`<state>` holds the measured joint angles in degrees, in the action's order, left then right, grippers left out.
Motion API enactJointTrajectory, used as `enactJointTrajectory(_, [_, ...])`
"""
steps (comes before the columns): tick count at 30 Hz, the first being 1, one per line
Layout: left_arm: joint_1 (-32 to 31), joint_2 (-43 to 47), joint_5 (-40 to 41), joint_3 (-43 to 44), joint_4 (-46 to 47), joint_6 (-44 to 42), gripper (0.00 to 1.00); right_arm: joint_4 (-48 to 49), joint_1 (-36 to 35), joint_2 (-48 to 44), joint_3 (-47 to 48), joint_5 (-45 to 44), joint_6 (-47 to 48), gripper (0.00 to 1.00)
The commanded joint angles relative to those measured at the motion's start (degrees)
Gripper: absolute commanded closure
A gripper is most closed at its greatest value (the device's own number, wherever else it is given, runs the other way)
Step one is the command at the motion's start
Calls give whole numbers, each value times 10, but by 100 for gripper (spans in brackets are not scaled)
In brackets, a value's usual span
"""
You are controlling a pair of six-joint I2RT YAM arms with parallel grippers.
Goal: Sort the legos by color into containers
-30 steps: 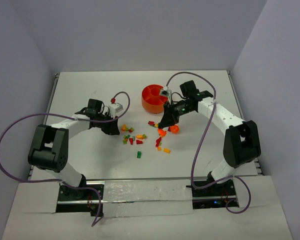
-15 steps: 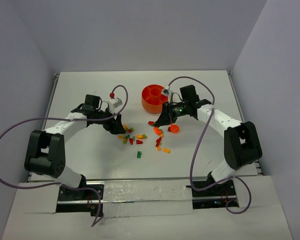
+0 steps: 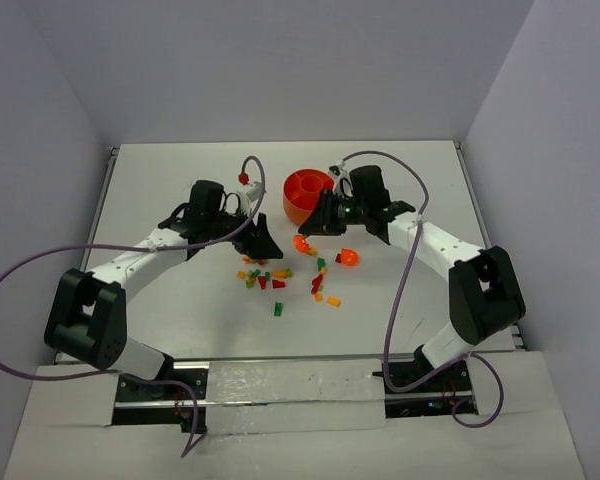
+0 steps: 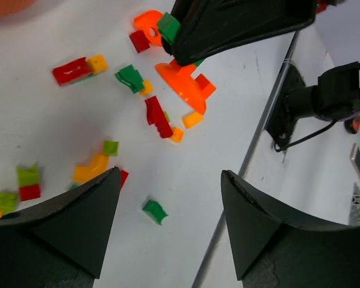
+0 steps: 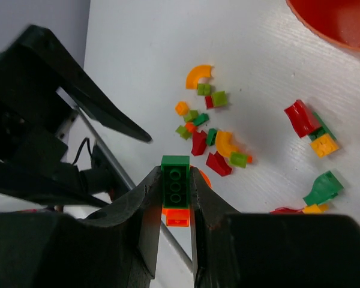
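Right fingers (image 5: 145, 207) are pinching a green brick (image 5: 175, 177), likely bound for the bowl (image 3: 296, 208) just ahead; left fingers (image 4: 78, 222) are hanging spread above loose legos (image 4: 156, 117)

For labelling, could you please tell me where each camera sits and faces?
Top external: above and behind, facing down on both arms, bowl and legos.
Left wrist: faces down past the open left end effector at legos.
Right wrist: faces down past the right end effector gripping a green brick.
Both wrist views show that brick.
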<state>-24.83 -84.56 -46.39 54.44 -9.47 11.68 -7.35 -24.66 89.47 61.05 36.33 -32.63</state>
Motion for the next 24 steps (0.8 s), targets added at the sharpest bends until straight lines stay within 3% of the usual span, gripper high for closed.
enactJointTrajectory(1, [-15,-25,4,41,40,87,23,-38,-27,-17,45,-104,-16,100])
enactJointTrajectory(12, [-16,-50,-25,42,120,179,38,-28,-43,-21,46,-91,-12,100])
enactJointTrajectory(24, [-16,-94,-26,58,130,214,55,-29,-57,-22,57,-82,-15,100])
